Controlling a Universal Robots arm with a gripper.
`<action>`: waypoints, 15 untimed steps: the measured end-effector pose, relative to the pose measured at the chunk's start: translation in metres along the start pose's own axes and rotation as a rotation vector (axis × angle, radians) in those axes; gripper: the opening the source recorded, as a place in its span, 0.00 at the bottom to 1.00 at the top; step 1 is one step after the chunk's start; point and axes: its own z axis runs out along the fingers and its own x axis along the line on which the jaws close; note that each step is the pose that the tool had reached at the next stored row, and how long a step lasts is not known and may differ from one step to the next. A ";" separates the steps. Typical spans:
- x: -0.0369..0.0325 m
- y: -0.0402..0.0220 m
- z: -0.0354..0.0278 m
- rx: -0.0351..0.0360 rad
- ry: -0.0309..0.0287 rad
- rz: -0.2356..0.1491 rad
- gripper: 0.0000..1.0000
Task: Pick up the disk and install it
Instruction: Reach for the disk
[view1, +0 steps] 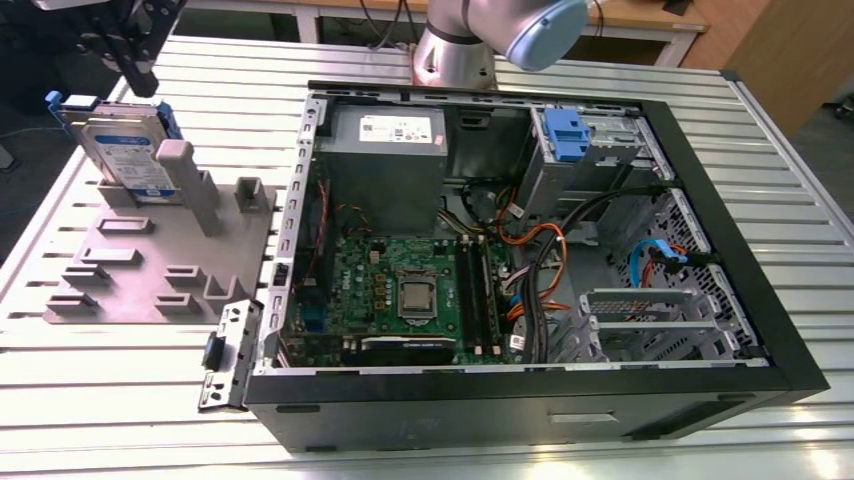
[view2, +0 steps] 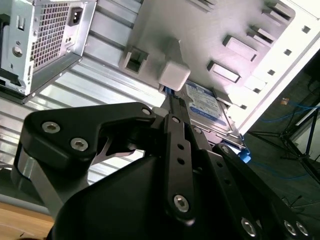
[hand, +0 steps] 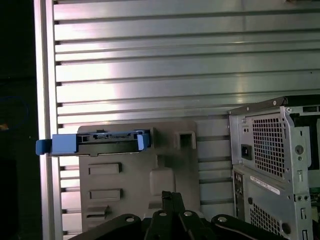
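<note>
The exterior view shows the flat rectangular silver metal disk (view1: 123, 150) standing on edge in a slot at the far corner of a grey plastic fixture plate (view1: 147, 262), well apart from the open black computer case (view1: 534, 400) towards the exterior view's right. The disk leans slightly against a grey upright post (view1: 175, 165). Its broad face carries a white-and-blue label, and a blue plastic carrier frame runs round its edges, with a blue tab sticking out at the upper corner. The black gripper (view1: 138, 85) hangs just above the disk, not touching it. In the first wrist view the disk (hand: 107, 141) is seen edge-on as a thin dark strip between blue ends, with the gripper (hand: 171, 196) nearby, its jaws pressed together on nothing. In the second wrist view the closed gripper (view2: 172, 102) points at the labelled disk (view2: 205, 105) beside the post. Fixture and case rest on a slatted aluminium table (view1: 107, 410).
</note>
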 end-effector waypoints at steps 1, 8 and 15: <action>0.0040 0.0000 0.0001 0.0000 -0.0001 0.000 0.11; 0.0322 0.0034 0.0031 0.0000 0.0003 0.000 0.11; 0.0588 0.0124 0.0097 0.0001 0.0004 0.000 0.11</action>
